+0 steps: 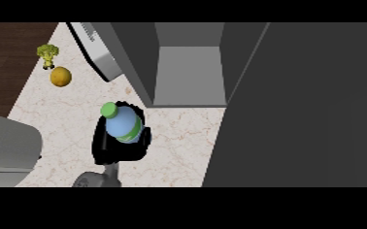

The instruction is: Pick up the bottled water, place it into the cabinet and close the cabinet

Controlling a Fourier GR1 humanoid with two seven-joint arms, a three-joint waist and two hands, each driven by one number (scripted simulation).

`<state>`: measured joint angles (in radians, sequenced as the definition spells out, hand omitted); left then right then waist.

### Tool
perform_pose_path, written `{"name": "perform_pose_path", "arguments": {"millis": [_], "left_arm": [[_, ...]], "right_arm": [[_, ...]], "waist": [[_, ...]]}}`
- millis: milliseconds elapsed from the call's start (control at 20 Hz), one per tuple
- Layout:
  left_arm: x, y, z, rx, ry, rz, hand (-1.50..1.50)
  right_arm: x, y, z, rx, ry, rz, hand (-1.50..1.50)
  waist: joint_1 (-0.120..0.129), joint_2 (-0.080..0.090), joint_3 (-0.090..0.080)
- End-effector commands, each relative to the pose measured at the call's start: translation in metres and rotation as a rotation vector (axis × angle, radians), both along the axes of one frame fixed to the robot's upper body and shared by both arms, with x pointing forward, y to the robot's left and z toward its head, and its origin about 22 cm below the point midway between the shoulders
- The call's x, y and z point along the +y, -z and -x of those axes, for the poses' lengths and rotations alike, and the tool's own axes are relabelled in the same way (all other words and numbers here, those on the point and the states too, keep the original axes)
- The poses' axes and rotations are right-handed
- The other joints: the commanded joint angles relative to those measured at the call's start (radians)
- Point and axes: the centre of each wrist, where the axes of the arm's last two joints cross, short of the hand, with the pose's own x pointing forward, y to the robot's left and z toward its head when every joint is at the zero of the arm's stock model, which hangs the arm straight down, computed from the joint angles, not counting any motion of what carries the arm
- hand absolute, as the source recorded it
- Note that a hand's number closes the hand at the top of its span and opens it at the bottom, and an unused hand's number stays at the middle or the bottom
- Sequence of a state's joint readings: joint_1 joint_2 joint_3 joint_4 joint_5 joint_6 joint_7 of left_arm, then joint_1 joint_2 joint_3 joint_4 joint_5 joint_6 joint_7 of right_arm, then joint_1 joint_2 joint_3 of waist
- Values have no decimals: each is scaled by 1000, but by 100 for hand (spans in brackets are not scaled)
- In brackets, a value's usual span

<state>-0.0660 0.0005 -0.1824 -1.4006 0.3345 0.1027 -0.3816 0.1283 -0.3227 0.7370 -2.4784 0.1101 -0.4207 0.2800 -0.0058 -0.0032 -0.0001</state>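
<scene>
The left hand (108, 151) grasps the blue plastic water bottle (123, 124). The bottle's long axis is tilted, with the green cap (109, 109) pointing far-left.

Smooth plastic bottled water (123, 123), veined marble counter (179, 140), matt cabinet (190, 73).

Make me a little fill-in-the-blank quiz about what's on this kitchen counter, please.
1. The black hand is curled round a water bottle whose cap is ___.
2. The cabinet behind the bottle has its door ___.
3. Near the broccoli, at the left of the counter, lies a round fruit coloured ___.

Missing words: green; open; orange.
</scene>
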Motion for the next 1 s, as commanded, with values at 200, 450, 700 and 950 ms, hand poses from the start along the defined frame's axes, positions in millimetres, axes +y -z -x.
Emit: {"name": "perform_pose_path", "arguments": {"millis": [200, 450, 700, 950], "left_arm": [[-33, -45, -16, -1, 10, -22, 150], [-51, -51, -37, -35, 14, -62, 150], [-72, -66, -58, -68, -33, -97, 150], [-80, -87, -87, -41, -64, -140, 150]], "right_arm": [[-12, -23, 18, -56, 43, 21, -150], [-10, -20, 26, -62, 10, -1, -150], [-8, -8, 29, -52, 13, 10, -150], [-11, -13, 16, -54, 3, -1, -150]], "waist": [[-3, 0, 0], [-8, 1, 0], [-16, 0, 0], [-11, 3, 0]]}}
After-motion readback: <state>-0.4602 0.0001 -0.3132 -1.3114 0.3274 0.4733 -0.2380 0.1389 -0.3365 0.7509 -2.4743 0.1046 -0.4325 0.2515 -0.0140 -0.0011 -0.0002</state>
